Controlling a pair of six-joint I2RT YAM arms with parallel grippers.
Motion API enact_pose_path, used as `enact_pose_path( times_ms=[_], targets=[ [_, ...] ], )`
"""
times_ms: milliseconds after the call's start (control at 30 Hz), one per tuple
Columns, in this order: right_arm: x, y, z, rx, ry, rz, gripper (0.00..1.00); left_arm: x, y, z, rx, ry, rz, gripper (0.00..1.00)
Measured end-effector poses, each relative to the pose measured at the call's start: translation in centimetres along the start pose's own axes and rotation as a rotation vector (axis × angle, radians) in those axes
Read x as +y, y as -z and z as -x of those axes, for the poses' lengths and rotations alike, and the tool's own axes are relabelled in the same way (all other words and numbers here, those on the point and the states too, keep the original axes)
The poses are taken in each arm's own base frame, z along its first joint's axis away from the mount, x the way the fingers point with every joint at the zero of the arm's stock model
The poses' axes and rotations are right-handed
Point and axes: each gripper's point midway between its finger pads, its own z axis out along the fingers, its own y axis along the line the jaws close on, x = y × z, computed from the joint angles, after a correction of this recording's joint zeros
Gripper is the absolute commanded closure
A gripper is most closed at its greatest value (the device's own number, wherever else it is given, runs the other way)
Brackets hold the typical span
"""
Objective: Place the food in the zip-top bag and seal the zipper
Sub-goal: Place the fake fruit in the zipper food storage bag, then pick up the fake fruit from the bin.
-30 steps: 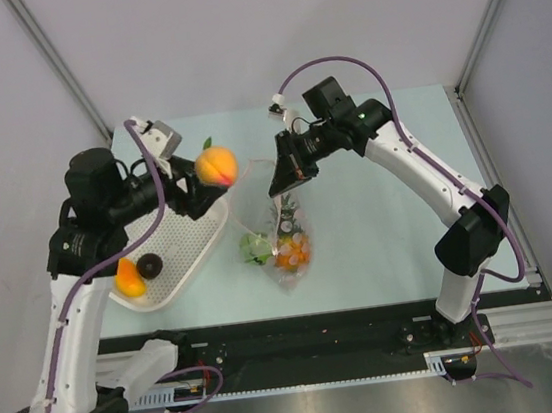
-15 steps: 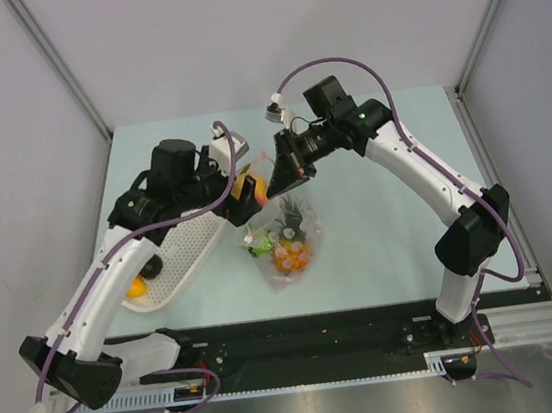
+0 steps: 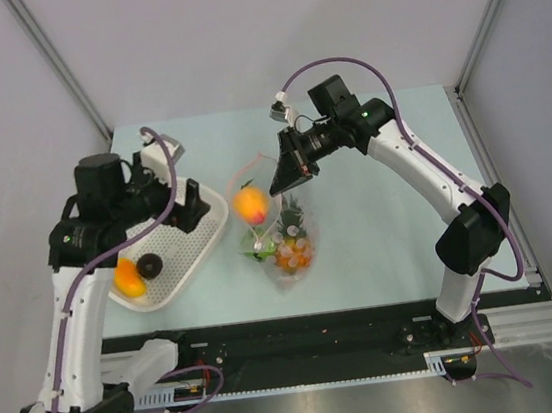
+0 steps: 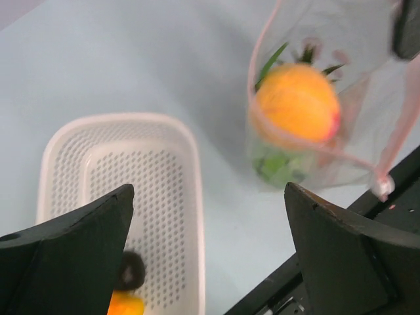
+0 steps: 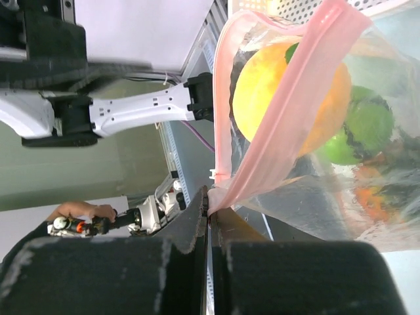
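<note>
The clear zip-top bag (image 3: pixel 290 273) hangs with its mouth held up and open. My right gripper (image 3: pixel 277 186) is shut on the pink zipper strip (image 5: pixel 308 79) at one corner of the mouth. The peach-coloured fruit (image 3: pixel 250 204) sits in the mouth of the bag, above the green ball (image 3: pixel 256 245) and the orange pineapple (image 3: pixel 293 253) inside. My left gripper (image 3: pixel 192 205) is open and empty, over the right end of the white basket. In the left wrist view the fruit (image 4: pixel 298 102) shows inside the strip's loop (image 4: pixel 262 128).
The white perforated basket (image 3: pixel 196 244) stands at the left and holds the orange-yellow fruit (image 3: pixel 129 277) and the dark brown ring (image 3: pixel 150 266). The table's near edge and black rail run just below the bag.
My left gripper carried the peach-coloured fruit from over the basket to the bag's mouth, let it go there, and drew back left over the basket. The right gripper kept its hold.
</note>
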Motion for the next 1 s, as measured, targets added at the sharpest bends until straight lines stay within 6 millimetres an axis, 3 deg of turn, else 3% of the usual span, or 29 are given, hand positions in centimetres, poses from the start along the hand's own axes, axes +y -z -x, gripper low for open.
enact_pose_path(
  times_ms=[67, 167, 467, 633, 833, 967, 1000],
  targets=[
    [-0.1, 0.1, 0.1, -0.003, -0.002, -0.002, 1.00, 1.7, 1.6, -1.0, 0.009, 0.021, 0.057, 0.00],
    [-0.5, 0.2, 0.3, -0.013, -0.004, -0.018, 1.00, 4.4, 2.4, -4.3, 0.092, 0.065, 0.138, 0.01],
    [-1.3, 0.2, 0.5, -0.027, 0.000, -0.065, 1.00, 9.8, 1.2, -20.2, 0.584, 0.293, 0.192, 0.00],
    [-1.5, 0.2, 0.5, -0.028, 0.001, -0.072, 1.00, 10.8, 1.7, -24.2, 0.702, 0.257, 0.218, 0.00],
    [-1.4, 0.1, 0.3, -0.024, 0.004, -0.072, 1.00, 12.3, 0.5, -27.6, 0.765, 0.165, 0.223, 0.01],
    [-1.5, 0.1, 0.3, -0.023, 0.010, -0.072, 1.00, 13.5, -0.9, -29.5, 0.780, 0.114, 0.225, 0.12],
    [-1.5, 0.1, 0.3, -0.023, 0.011, -0.072, 1.00, 13.7, -1.2, -30.0, 0.785, 0.102, 0.222, 0.19]
  ],
)
